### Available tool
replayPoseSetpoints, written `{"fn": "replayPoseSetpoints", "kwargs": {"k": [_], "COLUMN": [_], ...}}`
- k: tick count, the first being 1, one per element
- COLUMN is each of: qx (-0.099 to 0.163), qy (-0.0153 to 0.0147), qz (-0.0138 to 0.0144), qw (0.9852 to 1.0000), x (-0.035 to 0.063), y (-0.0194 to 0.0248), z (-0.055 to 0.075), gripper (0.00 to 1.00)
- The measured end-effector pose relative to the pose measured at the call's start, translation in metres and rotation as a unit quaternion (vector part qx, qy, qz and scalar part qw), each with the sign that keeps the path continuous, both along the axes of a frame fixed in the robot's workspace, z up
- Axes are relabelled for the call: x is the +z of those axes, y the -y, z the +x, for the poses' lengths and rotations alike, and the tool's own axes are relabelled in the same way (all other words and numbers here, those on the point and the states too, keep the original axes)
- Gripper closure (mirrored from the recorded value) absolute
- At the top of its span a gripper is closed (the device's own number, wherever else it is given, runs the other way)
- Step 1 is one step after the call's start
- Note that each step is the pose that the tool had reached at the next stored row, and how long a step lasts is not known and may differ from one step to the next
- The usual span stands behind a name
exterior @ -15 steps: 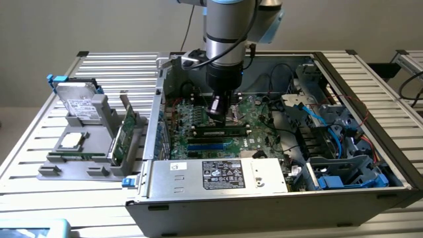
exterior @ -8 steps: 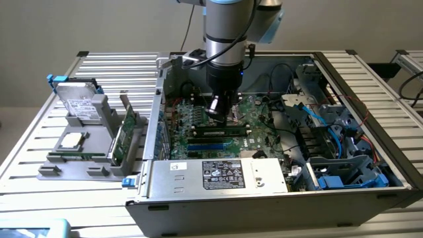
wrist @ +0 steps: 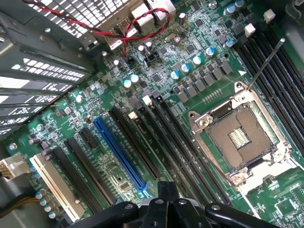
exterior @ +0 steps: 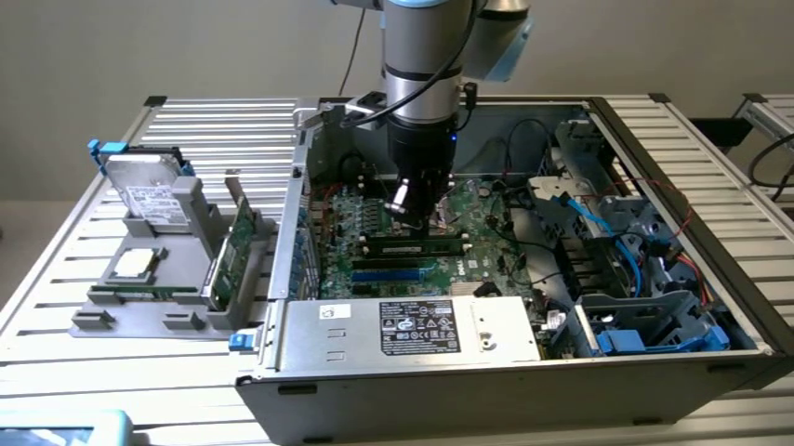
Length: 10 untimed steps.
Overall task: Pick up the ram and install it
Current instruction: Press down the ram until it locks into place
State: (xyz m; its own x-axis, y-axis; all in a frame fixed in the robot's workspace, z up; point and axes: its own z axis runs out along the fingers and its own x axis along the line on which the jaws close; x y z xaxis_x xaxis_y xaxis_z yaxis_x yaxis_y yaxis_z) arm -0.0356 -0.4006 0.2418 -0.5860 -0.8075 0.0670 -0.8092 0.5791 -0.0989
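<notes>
The open computer case is lying on the slatted table, motherboard facing up. The arm is reaching straight down into it, the gripper hanging just above the memory slots. The ram is sitting in a slot immediately at the gripper's 6 o'clock in the exterior view, long axis running 9 to 3. The fingers are shut; nothing is visibly held. In the wrist view, the empty processor socket is lying beside the slots.

You see a glossy green motherboard with a bright metal CPU socket frame, inside a matt grey sheet-metal case
</notes>
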Motion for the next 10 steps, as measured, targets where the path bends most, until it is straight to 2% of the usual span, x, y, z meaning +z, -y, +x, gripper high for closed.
{"fn": "replayPoseSetpoints", "kwargs": {"k": [2,4,10], "qx": [-0.009,-0.018,-0.04], "qy": [0.0038,0.006,0.0109], "qz": [0.0002,0.0022,0.0174], "qw": [0.9999,0.9998,0.999], "x": [0.0,0.0001,0.0001], "y": [0.0,0.0001,0.0], "z": [0.0001,0.0,0.0], "gripper": [0.89,0.89,0.89]}}
